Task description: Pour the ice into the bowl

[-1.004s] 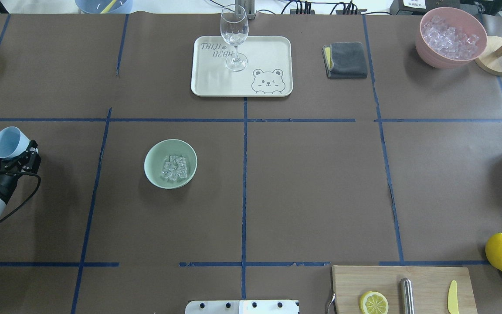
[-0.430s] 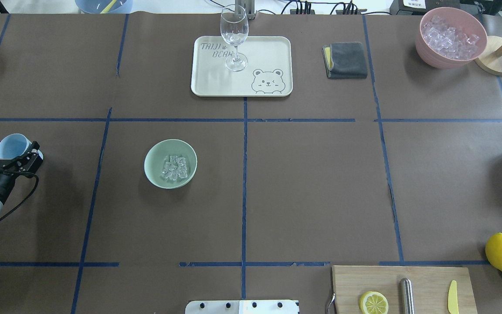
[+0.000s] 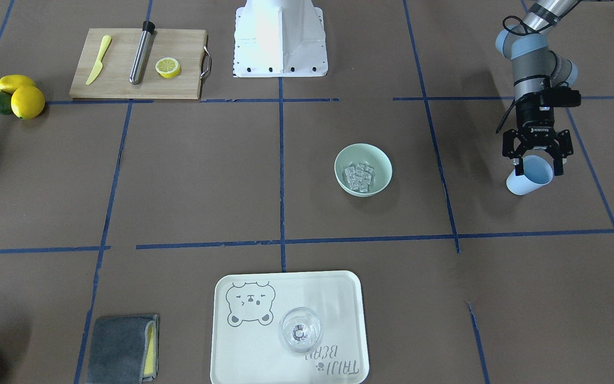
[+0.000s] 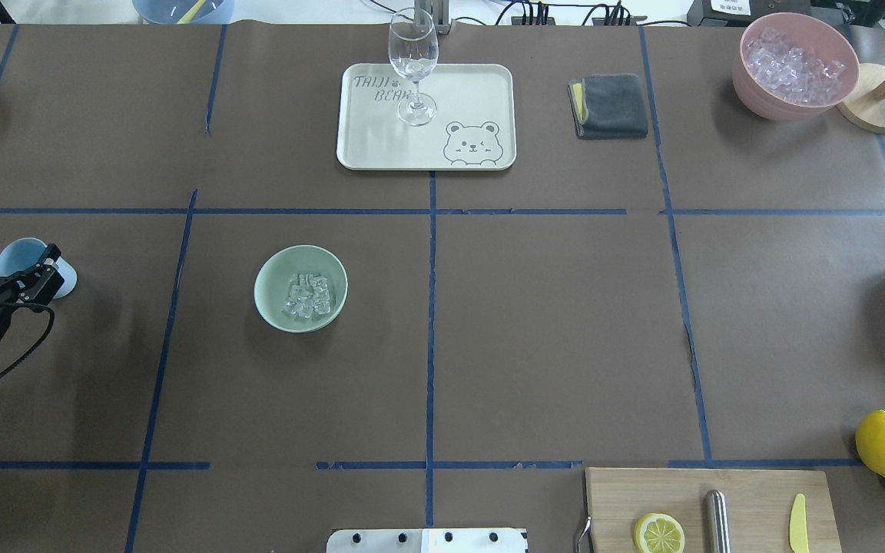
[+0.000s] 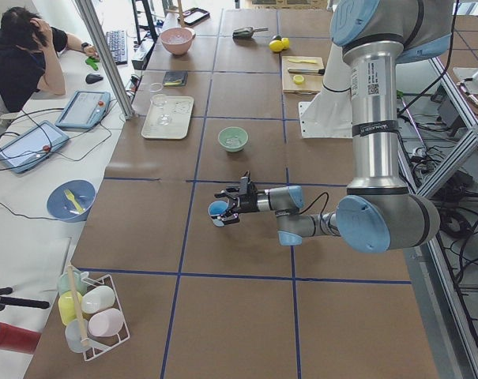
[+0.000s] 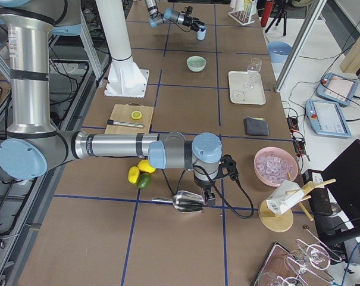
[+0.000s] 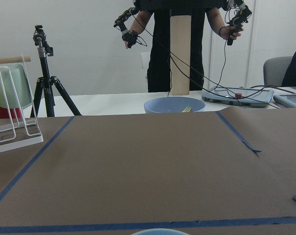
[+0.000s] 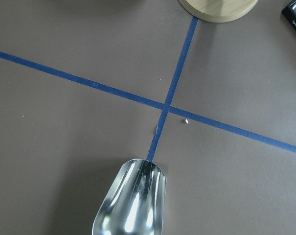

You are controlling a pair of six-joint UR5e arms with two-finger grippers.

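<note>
Since a second ago, the left pincer has opened wider and risen a little at the blue cup (image 4: 21, 255), away from the bowl (image 4: 262, 288); the cup is no longer clasped by the left pincer (image 3: 537, 169), and whether its base touches the desk cannot be told. The ice (image 4: 306, 296) is seen lying as a small heap of clear cubes inside the pale mint-green bowl, which stands upright on the brown paper just left of the middle blue tape line in the overhead view, well apart from the cup. Beyond the bowl, a cream tray (image 4: 481, 84) with a bear drawing is set at the far side, and an upright wine glass (image 4: 413, 54) stands on it. A folded grey cloth (image 4: 613, 106) lies beside the tray, and a pink bowl (image 4: 750, 81) heaped with ice is placed in the far corner on the robot's right. Near the robot's base, a wooden board (image 4: 750, 491) carries a lemon half (image 4: 658, 533). A metal scoop (image 8: 133, 200) is shown below the right pincer (image 6: 202, 198), on the desk; whether that pincer is closed cannot be told.
</note>
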